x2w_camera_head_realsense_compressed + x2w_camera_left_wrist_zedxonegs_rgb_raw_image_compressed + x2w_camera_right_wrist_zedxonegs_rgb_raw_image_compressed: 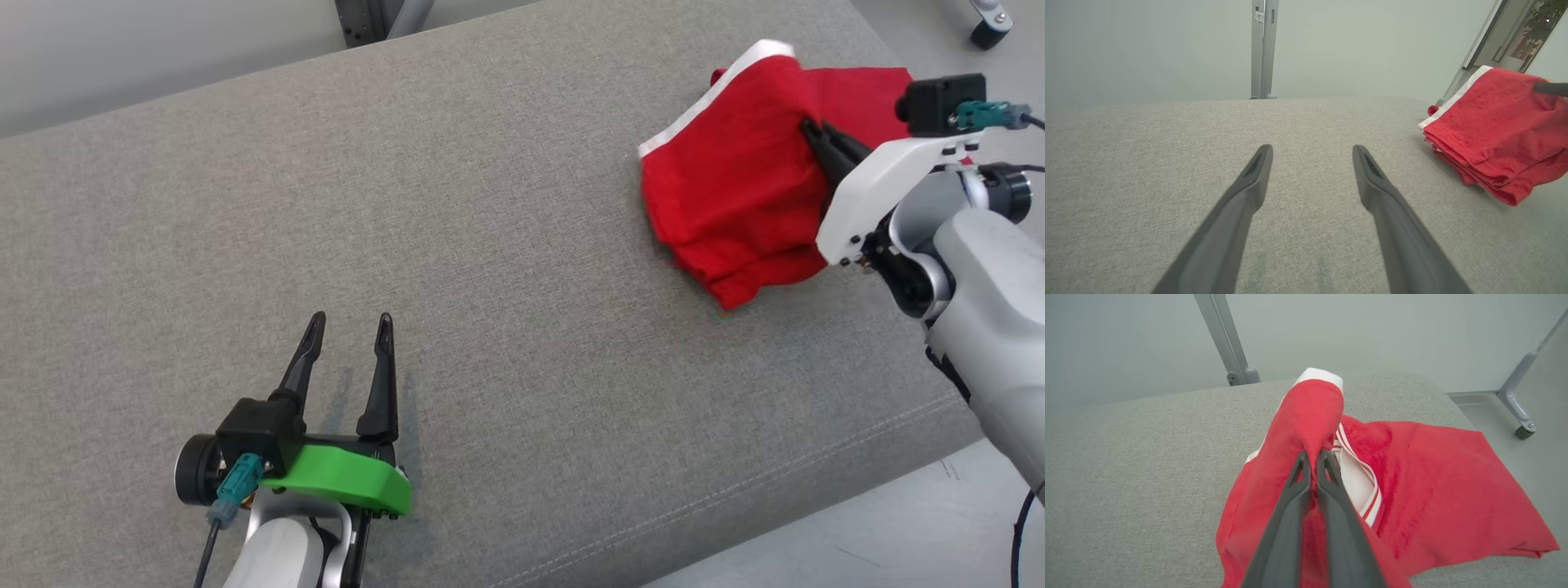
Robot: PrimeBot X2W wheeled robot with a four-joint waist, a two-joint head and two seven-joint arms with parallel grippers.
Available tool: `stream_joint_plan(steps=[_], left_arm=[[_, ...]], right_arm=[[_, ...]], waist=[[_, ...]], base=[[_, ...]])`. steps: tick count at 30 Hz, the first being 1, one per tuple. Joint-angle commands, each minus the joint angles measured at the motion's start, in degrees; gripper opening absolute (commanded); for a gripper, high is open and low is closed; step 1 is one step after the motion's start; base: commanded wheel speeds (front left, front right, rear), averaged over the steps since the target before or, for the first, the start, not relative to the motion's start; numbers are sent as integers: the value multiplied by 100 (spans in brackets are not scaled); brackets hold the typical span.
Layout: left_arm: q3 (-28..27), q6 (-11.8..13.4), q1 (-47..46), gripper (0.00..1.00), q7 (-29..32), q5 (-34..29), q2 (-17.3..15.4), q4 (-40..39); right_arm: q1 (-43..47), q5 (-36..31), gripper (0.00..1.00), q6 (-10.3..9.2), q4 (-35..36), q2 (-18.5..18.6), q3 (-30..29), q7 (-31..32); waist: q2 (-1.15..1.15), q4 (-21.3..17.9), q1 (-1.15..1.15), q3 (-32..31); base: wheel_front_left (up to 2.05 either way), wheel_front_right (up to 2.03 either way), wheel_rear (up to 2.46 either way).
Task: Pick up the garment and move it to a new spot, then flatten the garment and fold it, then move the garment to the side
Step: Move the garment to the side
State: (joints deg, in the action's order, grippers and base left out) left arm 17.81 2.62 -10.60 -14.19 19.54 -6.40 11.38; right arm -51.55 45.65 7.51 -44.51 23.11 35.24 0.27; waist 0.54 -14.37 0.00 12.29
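The garment [735, 196] is bright red with a white band [709, 102] along one edge. In the right wrist view that band carries thin red stripes, though whether it is a waistband or a collar is hard to tell. The garment lies in loose, stacked folds at the far right end of the grey upholstered surface [490, 204], close to its corner. The right gripper [816, 135] has its two dark fingers pressed together on a pinch of the red cloth, which stands up in a peak above the rest of the heap. The left gripper [351, 322] sits low at the near left, well apart from the garment, with its fingers spread wide and empty over the grey surface.
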Motion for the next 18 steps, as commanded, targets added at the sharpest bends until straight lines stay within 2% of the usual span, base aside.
stream_joint_plan(steps=[1, 7, 18], left_arm=[[-19, 28, 19, 100, -23, 38, -20, 4], [-25, 25, -44, 100, -36, 34, -84, -29], [52, 44, -252, 100, 120, -75, -234, -164]], right_arm=[[-77, -17, 0, -5, -37, 40, -20, 12], [-443, -128, 0, -5, -287, 218, -63, 22], [-1061, -341, 0, -5, -1167, 508, -203, -443]], waist=[[-54, 15, 0, 5], [-54, 60, 0, 108], [-54, 272, 0, 505]], base=[[0, 0, 0], [0, 0, 0], [0, 0, 0]])
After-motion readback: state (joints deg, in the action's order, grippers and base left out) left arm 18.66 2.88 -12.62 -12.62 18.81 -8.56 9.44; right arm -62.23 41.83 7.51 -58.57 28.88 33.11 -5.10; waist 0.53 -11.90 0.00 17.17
